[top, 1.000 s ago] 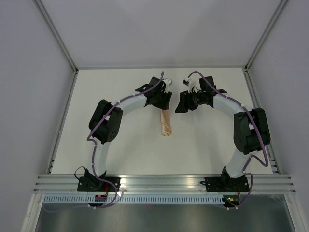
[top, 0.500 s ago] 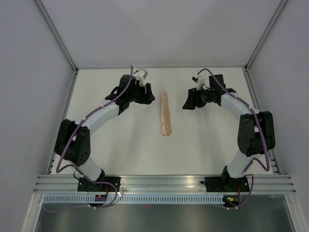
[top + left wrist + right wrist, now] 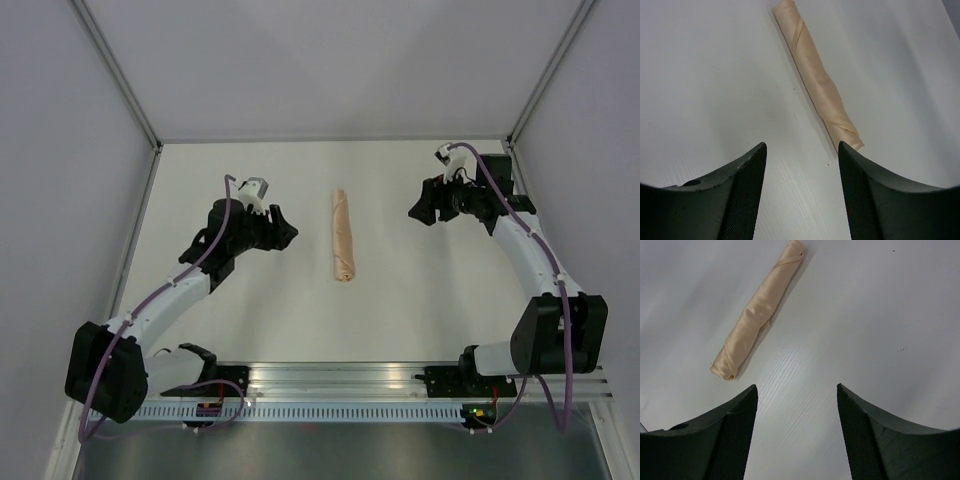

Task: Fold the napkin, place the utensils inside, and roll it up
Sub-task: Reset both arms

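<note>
The peach-orange napkin [image 3: 343,236] lies rolled into a tight tube in the middle of the white table, lengthwise front to back. It also shows in the left wrist view as the napkin [image 3: 815,75] and in the right wrist view as the napkin [image 3: 756,312]. The utensils are hidden. My left gripper [image 3: 284,231] hangs open to the left of the roll, apart from it, with only bare table between its fingers. My right gripper [image 3: 420,208] is open to the right of the roll, also holding nothing.
The table [image 3: 420,300] is walled by grey panels at the back and both sides. A metal rail [image 3: 340,378] with both arm bases runs along the near edge.
Both arms have drawn back from the roll: the left one swung left and toward the front, the right one out to the right. The rolled napkin has stayed in place.
</note>
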Tool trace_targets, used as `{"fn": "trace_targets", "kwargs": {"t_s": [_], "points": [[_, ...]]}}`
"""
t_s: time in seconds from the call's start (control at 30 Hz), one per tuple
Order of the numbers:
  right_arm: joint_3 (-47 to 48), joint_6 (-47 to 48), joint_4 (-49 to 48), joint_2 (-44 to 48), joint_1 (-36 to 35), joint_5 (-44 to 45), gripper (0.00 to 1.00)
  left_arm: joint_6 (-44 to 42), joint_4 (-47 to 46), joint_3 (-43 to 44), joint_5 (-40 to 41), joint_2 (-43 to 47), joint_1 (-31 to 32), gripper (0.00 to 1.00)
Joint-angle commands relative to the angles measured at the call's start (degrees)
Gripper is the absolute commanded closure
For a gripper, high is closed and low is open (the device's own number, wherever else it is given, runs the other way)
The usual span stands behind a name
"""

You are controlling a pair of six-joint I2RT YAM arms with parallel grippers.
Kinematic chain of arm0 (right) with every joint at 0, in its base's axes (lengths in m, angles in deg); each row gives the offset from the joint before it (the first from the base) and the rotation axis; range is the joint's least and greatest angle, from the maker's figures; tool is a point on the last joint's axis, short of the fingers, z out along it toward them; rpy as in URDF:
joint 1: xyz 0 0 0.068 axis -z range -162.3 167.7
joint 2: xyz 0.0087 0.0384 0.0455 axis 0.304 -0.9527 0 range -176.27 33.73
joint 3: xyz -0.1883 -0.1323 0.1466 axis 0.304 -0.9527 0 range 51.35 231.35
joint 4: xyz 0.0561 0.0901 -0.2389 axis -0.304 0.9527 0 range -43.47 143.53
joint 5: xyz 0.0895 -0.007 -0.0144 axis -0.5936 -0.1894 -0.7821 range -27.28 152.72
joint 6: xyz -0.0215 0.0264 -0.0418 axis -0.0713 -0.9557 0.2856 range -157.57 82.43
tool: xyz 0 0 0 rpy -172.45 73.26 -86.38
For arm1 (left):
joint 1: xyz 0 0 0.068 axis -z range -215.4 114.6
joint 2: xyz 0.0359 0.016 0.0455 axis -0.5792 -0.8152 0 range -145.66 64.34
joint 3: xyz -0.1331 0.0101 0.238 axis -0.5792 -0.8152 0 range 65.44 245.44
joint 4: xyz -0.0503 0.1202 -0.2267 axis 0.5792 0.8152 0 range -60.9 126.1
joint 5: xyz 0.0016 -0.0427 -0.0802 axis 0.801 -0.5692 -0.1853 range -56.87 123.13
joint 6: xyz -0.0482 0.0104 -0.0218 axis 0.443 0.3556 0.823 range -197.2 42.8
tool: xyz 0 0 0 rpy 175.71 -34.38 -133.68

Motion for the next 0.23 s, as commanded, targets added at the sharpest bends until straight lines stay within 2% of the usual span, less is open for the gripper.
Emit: {"fn": "trace_targets", "kwargs": {"t_s": [0.0,0.2], "points": [[-1.51,1.29,1.49,2.39,1.6,1.48,0.29,2.35,-3.26,-0.75,-0.23,3.03,-0.46,0.36],[-2.13,0.25,-0.52,3.62,3.1,1.13,0.27,2.62,-2.92,-0.49,-1.28,3.74,-0.46,0.35]]}}
